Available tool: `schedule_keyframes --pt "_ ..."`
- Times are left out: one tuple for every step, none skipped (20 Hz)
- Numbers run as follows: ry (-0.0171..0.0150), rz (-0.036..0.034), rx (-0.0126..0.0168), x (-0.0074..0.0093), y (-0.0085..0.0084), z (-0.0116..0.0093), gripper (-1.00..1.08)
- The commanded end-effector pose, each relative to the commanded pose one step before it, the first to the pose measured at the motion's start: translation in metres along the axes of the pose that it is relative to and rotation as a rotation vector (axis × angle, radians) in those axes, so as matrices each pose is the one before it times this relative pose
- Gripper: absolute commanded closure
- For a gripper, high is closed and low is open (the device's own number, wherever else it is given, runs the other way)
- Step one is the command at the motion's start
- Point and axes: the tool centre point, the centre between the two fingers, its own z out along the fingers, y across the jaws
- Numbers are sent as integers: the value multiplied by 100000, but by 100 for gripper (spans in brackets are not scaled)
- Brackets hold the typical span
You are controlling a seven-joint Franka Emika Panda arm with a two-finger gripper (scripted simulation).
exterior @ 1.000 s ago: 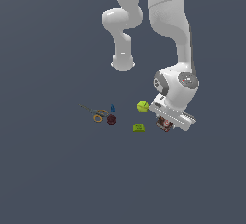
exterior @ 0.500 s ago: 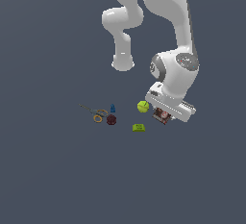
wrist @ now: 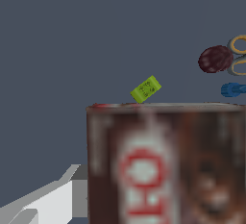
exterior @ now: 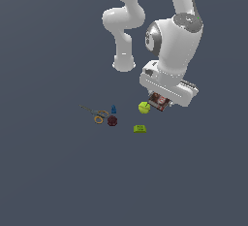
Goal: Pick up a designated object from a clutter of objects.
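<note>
**Red box held in the claw, above the floor**

The gripper (exterior: 160, 101) is closed on the red box (exterior: 159, 100), which hangs under the wrist flange, clear of the grey floor (exterior: 58, 181) as far as the exterior view shows. In the wrist view the box (wrist: 166, 165) fills the lower part of the frame at close range, its printed face toward the camera, and one pale finger (wrist: 48, 199) shows beside it. The other finger is out of frame, past the box's right side.

I judge the box light and stiff, a thin carton with flat sides. Its smooth printed faces could slide between the pads, so a hold across the two broad faces near the middle suits it best. A grip near one end may let it swing or pivot.

The yellow-green ball (exterior: 144, 107) lies just beside the held box in the exterior view. Farther out sits the flat yellow-green block (exterior: 140, 129), then the maroon lump (exterior: 112, 121) and the blue cone (exterior: 114, 109). The orange-handled scissors (exterior: 98, 116) lie farthest from the claw. These rest in the middle of the floor, well apart from its edges.
</note>
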Motion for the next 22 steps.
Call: schedule_keyframes --pt "39 46 -53 524 1078 -2832 108" --pt "37 20 -25 219 398 -1106 108" --pt "0 0 0 217 390 -1090 108" --pt "38 17 -25 213 382 -1078 108" --pt "0 0 0 214 376 -1065 108" --pt "40 14 -24 207 367 -1059 108" --pt "0 0 0 210 362 -1043 108" --pt "42 6 -24 196 344 -1024 108" --pt "0 0 0 202 337 -993 108" --pt "0 0 0 196 323 -962 108" --pt "0 0 0 189 308 -925 108" --pt "0 0 0 182 291 -884 108" --pt "23 -43 -3 150 256 -846 108" --pt "0 0 0 167 250 -788 108" --pt "4 -48 7 139 215 -739 108" --pt "0 0 0 150 209 -683 108" --pt "-2 -48 10 123 178 -635 108" --pt "0 0 0 130 173 -580 108" --pt "-4 -48 11 103 143 -531 108" --pt "0 0 0 110 137 -476 108" --pt "-3 -48 10 84 106 -426 108" --pt "0 0 0 91 101 -371 108"
